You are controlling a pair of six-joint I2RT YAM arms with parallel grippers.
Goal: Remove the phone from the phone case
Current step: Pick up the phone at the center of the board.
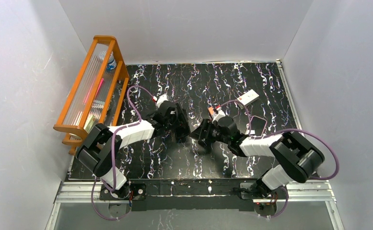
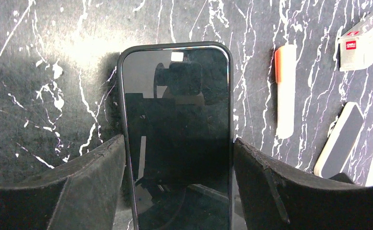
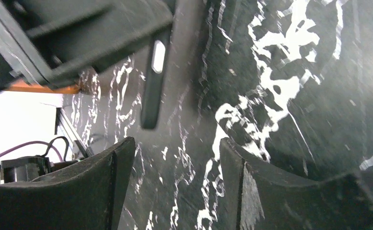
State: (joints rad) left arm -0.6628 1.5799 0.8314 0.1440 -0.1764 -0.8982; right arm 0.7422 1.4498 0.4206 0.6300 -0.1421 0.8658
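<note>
Black phone case (image 2: pixel 175 45), phone (image 2: pixel 177 143) seated inside

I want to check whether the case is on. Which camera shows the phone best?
The left wrist view: the phone faces the camera, its screen ringed by the dark case rim, held by the left gripper. The right wrist view shows only its thin edge; the top view hides it between the arms.
</note>
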